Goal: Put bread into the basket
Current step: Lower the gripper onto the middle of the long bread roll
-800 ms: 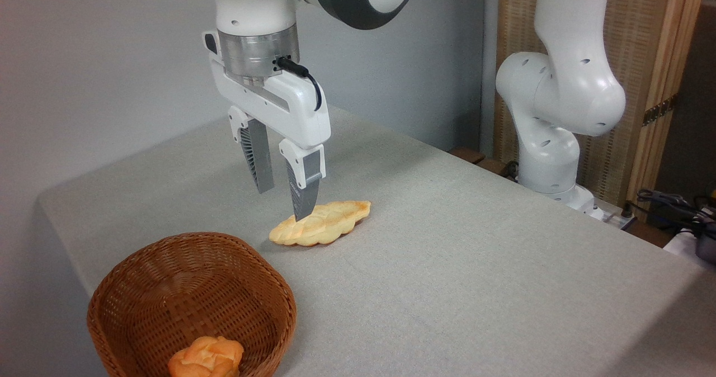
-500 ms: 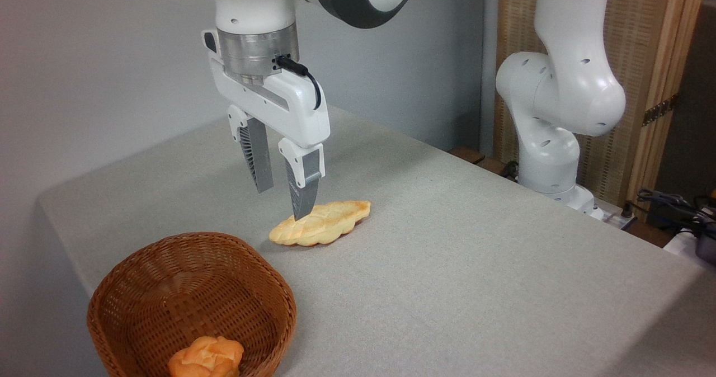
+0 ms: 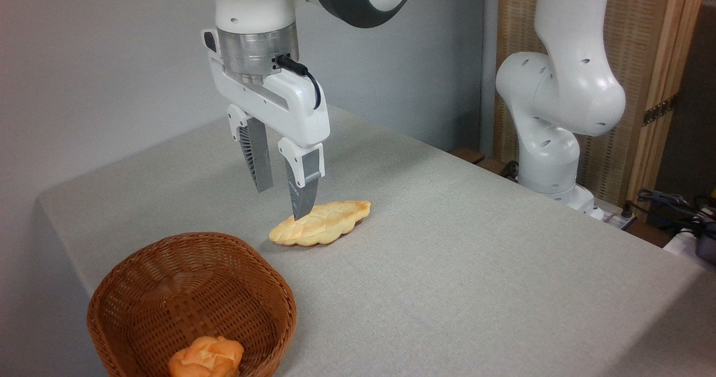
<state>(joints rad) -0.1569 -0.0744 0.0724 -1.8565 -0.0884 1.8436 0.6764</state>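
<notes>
The oval brown woven wicker basket (image 3: 190, 304) stands at the front left part of the grey cloth-covered table (image 3: 475, 265), and a small round orange knotted bun (image 3: 206, 357) lies inside it, against its near wall. Behind the basket and a little to the right of it, the white two-finger gripper (image 3: 282, 203) hangs pointing down, its jaws apart and holding nothing. The long, flat, leaf-shaped pale golden bread (image 3: 320, 222) lies flat on the table, outside the basket and just beyond its far right rim. The right fingertip (image 3: 301, 209) appears in front of the bread's left half; whether it touches cannot be told. The browned tip of the bread points right, away from the basket.
</notes>
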